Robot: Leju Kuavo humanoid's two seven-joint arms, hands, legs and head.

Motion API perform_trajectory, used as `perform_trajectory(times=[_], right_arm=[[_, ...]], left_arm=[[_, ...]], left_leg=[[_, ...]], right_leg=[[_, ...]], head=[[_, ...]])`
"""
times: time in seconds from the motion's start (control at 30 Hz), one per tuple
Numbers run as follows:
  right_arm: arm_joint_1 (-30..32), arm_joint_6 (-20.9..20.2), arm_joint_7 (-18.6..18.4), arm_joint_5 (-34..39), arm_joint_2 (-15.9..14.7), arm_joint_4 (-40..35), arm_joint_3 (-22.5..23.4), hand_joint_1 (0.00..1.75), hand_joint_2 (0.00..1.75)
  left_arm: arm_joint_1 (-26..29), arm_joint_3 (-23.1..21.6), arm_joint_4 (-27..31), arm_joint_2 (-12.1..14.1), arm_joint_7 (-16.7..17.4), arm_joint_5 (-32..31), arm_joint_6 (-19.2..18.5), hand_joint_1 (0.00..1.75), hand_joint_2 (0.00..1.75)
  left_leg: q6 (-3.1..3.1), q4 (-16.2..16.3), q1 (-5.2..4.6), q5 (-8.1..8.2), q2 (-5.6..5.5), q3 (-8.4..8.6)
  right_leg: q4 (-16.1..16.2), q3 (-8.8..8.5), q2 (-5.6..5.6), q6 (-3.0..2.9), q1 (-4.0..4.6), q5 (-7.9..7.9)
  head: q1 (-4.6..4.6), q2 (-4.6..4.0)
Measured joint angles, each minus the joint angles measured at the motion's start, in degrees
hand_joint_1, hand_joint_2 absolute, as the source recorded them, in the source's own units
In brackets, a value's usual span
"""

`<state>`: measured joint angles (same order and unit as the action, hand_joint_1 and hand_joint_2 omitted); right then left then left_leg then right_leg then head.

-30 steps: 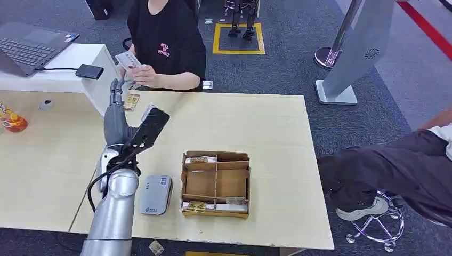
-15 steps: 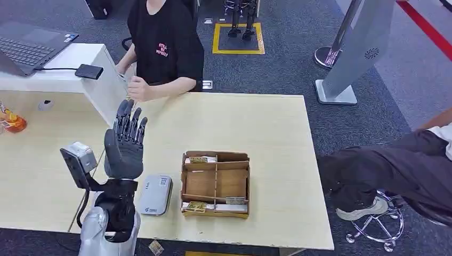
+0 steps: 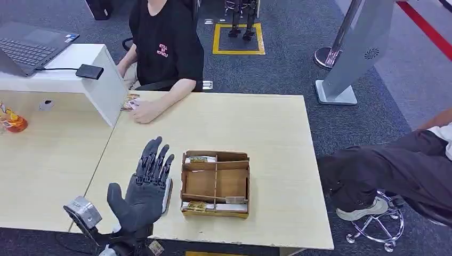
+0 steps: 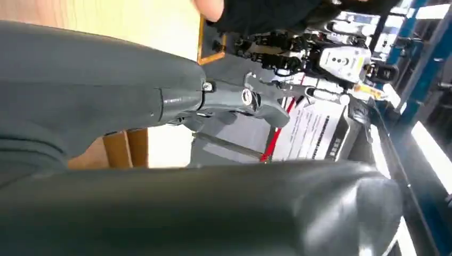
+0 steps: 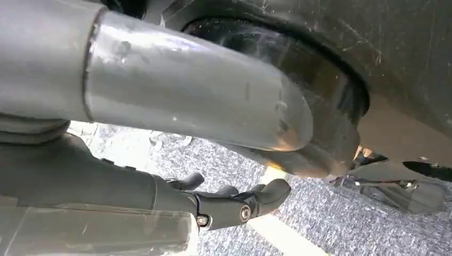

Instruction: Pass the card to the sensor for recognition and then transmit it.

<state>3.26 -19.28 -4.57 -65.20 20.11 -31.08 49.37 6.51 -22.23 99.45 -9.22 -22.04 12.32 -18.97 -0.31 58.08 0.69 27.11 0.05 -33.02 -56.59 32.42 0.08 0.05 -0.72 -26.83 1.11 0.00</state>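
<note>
Risk for you: the left hand (image 3: 139, 197) hovers empty, fingers spread, over the sensor (image 3: 166, 188) near the table's (image 3: 277, 138) front edge, and could knock it off, while the card (image 3: 129, 102) lies under the person's hand (image 3: 145, 111) at the far-left corner.

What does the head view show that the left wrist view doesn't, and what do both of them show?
Head view alone: the grey sensor partly hidden behind the left hand, a person's hand resting on a card, and the laptop. Left wrist view alone: a white robot on blue racking in the background. Both share the left hand, empty with fingers extended, the cardboard box, and the light wooden table.
</note>
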Motion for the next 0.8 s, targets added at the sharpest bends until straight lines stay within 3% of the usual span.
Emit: perform_trajectory(times=[0.13,0.27,0.33,0.57,0.8], right_arm=[[0.8,0.0,0.2,1.6,0.0,-0.4,-0.2,0.00,0.00],[1.7,0.9,0.2,5.7,0.0,-0.7,-0.6,0.00,0.00],[2.2,1.4,0.1,7.5,0.0,-0.8,-1.1,0.00,0.00],[3.8,1.3,-1.8,12.6,0.0,-2.4,-4.7,0.00,0.00],[3.9,1.0,-1.6,10.2,0.0,-3.3,-5.5,0.00,0.00]], left_arm=[[1.2,-2.9,0.1,2.2,-2.8,-10.2,3.9,0.00,1.75],[2.5,-6.1,1.7,4.3,-3.1,-31.9,14.6,0.00,1.75],[2.8,-7.9,2.3,5.2,-2.2,-41.1,19.0,0.17,1.75],[1.8,-16.1,1.6,8.9,3.3,-70.5,32.0,0.21,1.75],[-2.3,-21.4,-3.1,12.3,8.2,-84.0,37.6,0.23,1.75]], left_leg=[[0.00,0.0,0.00,0.00,-0.01,-0.01],[0.00,0.0,-0.01,0.01,-0.01,-0.02],[0.00,0.0,-0.01,0.01,-0.01,-0.02],[0.00,0.0,0.00,0.01,0.00,0.00],[0.00,0.0,0.00,-0.01,-0.02,0.00]], right_leg=[[0.0,-0.01,0.00,0.00,0.00,0.00],[0.0,0.00,-0.01,0.01,0.00,-0.02],[0.0,0.00,-0.01,0.02,0.00,-0.02],[0.0,0.01,0.00,0.01,0.00,-0.02],[0.0,-0.02,-0.01,-0.01,0.00,0.00]], head=[[0.00,0.00],[0.00,0.00],[0.00,0.00],[0.00,0.00],[0.00,0.00]])
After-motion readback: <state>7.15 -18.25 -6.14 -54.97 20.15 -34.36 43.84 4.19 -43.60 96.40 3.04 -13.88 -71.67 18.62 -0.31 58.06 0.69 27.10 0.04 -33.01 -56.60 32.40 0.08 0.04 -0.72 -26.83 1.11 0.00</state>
